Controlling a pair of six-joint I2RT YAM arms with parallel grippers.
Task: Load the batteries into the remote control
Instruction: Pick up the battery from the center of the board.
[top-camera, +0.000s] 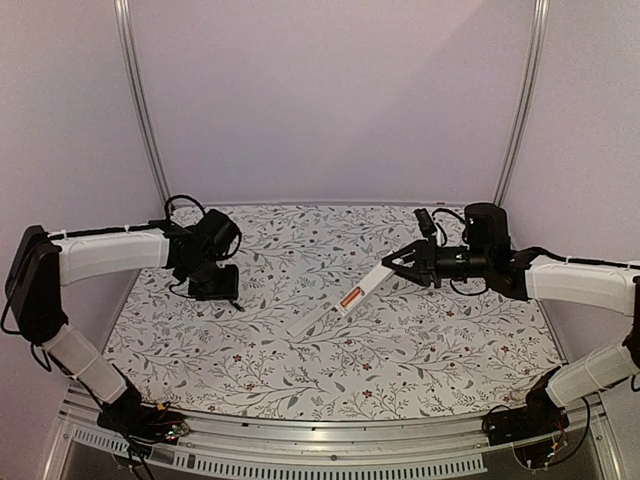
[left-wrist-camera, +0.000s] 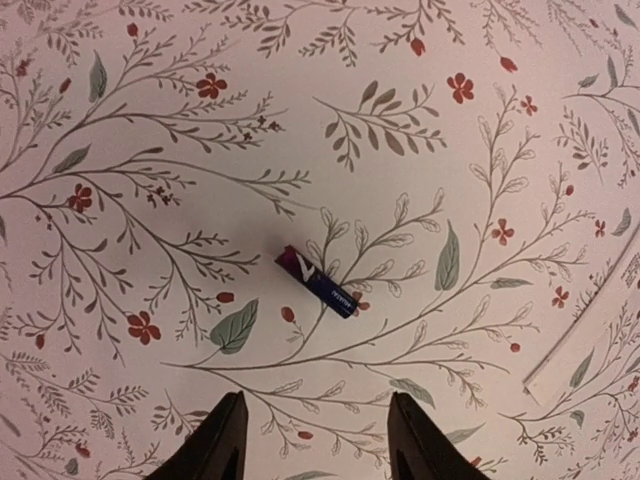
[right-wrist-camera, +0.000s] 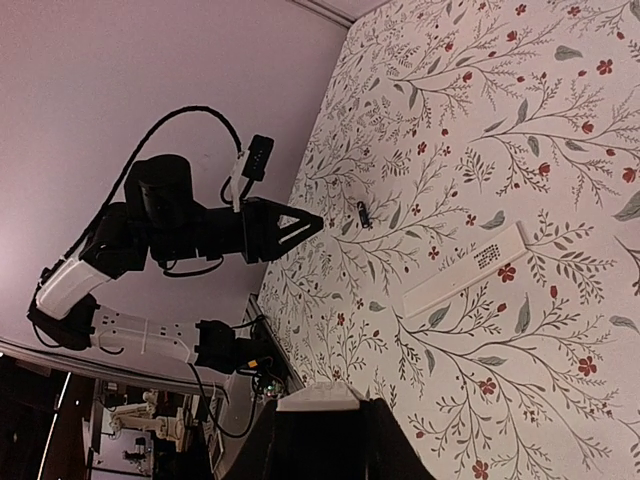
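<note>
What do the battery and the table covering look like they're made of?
Battery: smooth dark blue-purple printed wrap, presumably over metal; white lettering shows. Table covering: matte floral-printed sheet, lying flat without glare; cloth, paper or vinyl, cannot tell.

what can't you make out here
Remote control: top view, held end buried in the right jaws; right wrist view shows only a sliver at the bottom edge.
White strip: left wrist view, cut by the right edge.
Battery: label too small to read; a second one appears in the remote.

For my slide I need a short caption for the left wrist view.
Open left gripper poised near a battery lying on the floral cloth, a white strip at the right edge.
</note>
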